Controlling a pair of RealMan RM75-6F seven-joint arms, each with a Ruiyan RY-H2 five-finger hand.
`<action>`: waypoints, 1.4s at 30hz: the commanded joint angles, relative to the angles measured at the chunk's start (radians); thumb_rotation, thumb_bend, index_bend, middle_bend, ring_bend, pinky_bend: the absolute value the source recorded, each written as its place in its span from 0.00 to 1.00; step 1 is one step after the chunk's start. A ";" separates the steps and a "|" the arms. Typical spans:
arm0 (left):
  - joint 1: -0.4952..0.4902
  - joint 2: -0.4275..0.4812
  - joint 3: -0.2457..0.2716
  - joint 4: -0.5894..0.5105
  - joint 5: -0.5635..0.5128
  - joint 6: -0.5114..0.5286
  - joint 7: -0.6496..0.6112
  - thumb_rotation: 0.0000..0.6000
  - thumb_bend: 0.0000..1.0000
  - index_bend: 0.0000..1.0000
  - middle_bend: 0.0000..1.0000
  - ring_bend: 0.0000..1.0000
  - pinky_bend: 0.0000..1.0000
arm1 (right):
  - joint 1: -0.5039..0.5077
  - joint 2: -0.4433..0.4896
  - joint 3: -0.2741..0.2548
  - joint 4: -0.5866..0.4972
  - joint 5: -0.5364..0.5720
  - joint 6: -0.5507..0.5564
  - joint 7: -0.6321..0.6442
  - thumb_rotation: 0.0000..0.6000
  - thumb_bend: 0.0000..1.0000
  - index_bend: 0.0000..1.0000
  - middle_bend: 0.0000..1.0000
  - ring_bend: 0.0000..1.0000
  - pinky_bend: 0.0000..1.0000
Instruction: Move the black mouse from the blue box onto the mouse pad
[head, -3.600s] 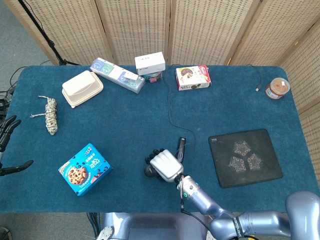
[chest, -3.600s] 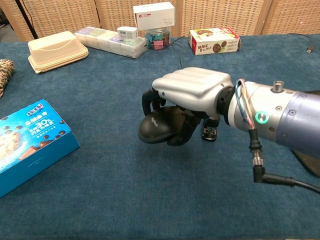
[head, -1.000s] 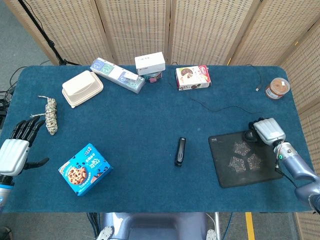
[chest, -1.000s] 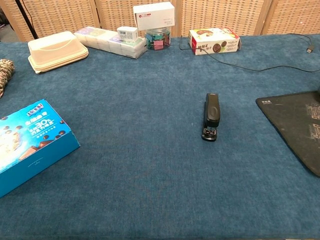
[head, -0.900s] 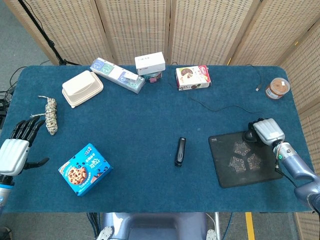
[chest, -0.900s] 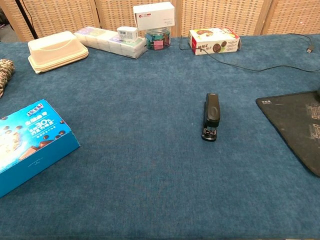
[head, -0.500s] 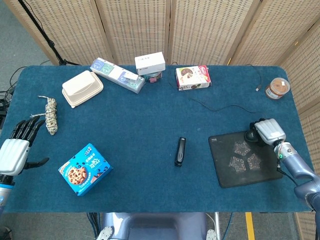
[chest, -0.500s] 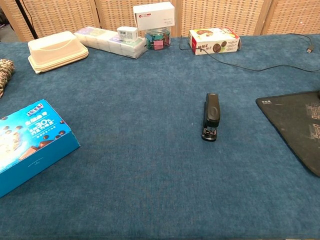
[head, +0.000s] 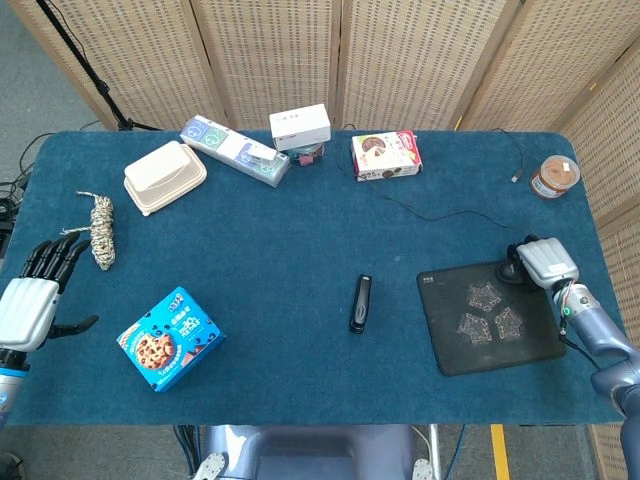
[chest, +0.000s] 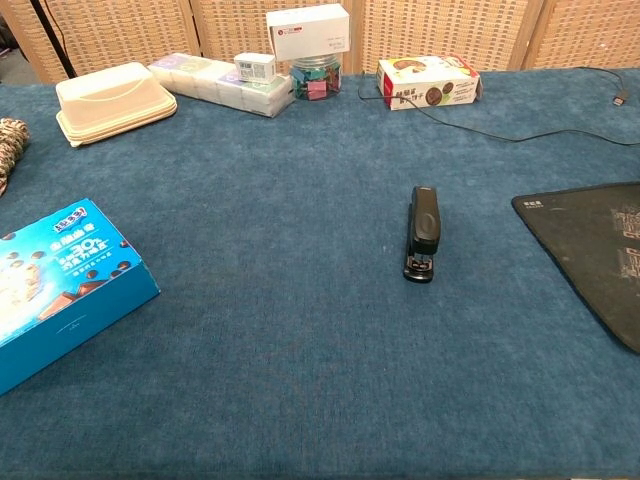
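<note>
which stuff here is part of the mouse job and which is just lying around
Job: black mouse under the right hand, mouse pad, blue box.

Lying about: stapler, rope, beige container, jar, snack box.

The black mouse sits at the far right corner of the dark mouse pad, mostly hidden under the fingers.

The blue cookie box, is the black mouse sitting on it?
No: in the head view the blue cookie box has nothing on top, and the black mouse is under the right hand at the mouse pad.
</note>
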 joint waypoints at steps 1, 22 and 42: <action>0.000 0.001 0.000 -0.001 0.000 0.000 -0.003 1.00 0.07 0.00 0.00 0.00 0.00 | -0.001 -0.003 -0.006 0.007 -0.006 -0.002 0.006 1.00 0.51 0.42 0.37 0.19 0.35; 0.003 0.008 0.003 0.000 0.012 0.002 -0.024 1.00 0.07 0.00 0.00 0.00 0.00 | -0.013 0.005 -0.005 0.014 -0.012 0.027 -0.022 1.00 0.27 0.25 0.19 0.07 0.30; 0.012 0.029 0.011 -0.002 0.032 0.014 -0.064 1.00 0.06 0.00 0.00 0.00 0.00 | -0.058 0.255 0.097 -0.440 0.043 0.252 -0.198 1.00 0.24 0.18 0.13 0.03 0.27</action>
